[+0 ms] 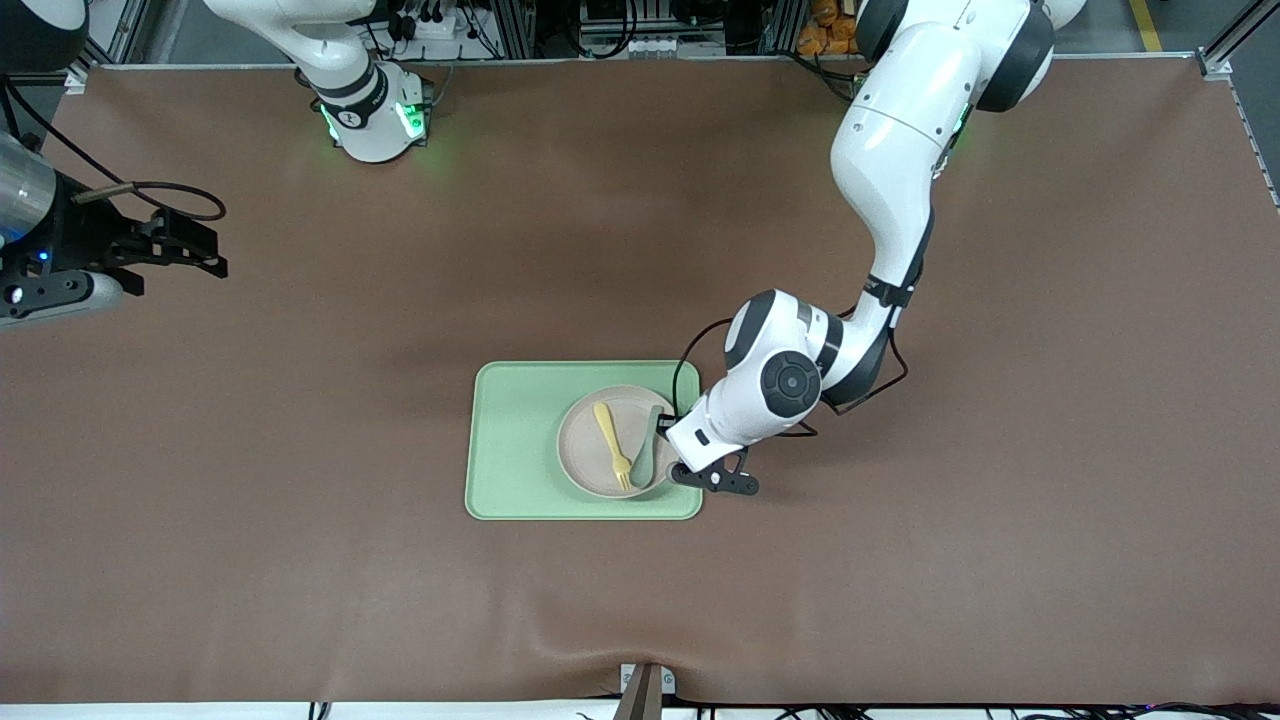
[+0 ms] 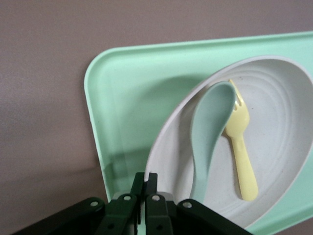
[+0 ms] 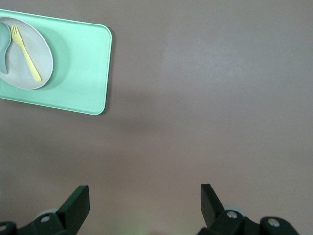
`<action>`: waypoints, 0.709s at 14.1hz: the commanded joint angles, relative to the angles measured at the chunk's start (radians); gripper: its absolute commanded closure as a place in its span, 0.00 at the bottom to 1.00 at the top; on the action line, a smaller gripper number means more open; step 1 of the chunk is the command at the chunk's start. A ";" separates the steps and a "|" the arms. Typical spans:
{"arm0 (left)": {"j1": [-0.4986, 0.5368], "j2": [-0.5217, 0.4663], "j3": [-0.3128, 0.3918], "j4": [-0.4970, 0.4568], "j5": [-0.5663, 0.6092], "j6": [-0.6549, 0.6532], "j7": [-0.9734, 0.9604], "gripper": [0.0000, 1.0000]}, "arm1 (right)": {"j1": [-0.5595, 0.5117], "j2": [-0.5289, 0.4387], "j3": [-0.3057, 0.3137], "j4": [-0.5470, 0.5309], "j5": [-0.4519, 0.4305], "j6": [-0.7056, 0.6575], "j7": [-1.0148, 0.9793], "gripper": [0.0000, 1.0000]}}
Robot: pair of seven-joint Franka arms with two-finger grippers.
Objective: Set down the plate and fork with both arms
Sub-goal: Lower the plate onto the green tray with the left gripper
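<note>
The pale beige-pink plate [image 1: 585,455] is held tilted a little above a light-green tray [image 1: 510,440]. The pale-yellow fork [image 1: 611,442] lies in the plate beside a teal-green spoon [image 1: 645,455]. My left gripper [image 1: 670,468] is at the plate's edge toward the left arm's end, and its hand hides that edge. In the left wrist view my left gripper [image 2: 145,177] is shut on the plate's rim [image 2: 166,142], with the fork [image 2: 239,142] and spoon [image 2: 210,122] past it. My right gripper [image 1: 218,255] is open and empty over bare table at the right arm's end, and the arm is moving.
The tray [image 2: 132,88] sits mid-table on a brown mat. The right wrist view shows my open right gripper [image 3: 145,193] over bare mat, with the tray [image 3: 78,63], plate [image 3: 44,54] and fork [image 3: 27,54] farther off.
</note>
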 commanded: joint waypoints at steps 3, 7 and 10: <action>0.012 0.014 -0.020 0.028 -0.027 -0.027 0.096 1.00 | 0.027 0.044 -0.002 0.020 0.018 0.007 0.012 0.00; 0.012 0.028 -0.019 0.028 -0.040 -0.027 0.151 1.00 | 0.020 0.084 -0.003 0.025 0.098 0.019 0.014 0.00; 0.023 0.036 -0.019 0.026 -0.043 -0.021 0.176 1.00 | 0.032 0.101 -0.003 0.025 0.099 0.044 0.015 0.00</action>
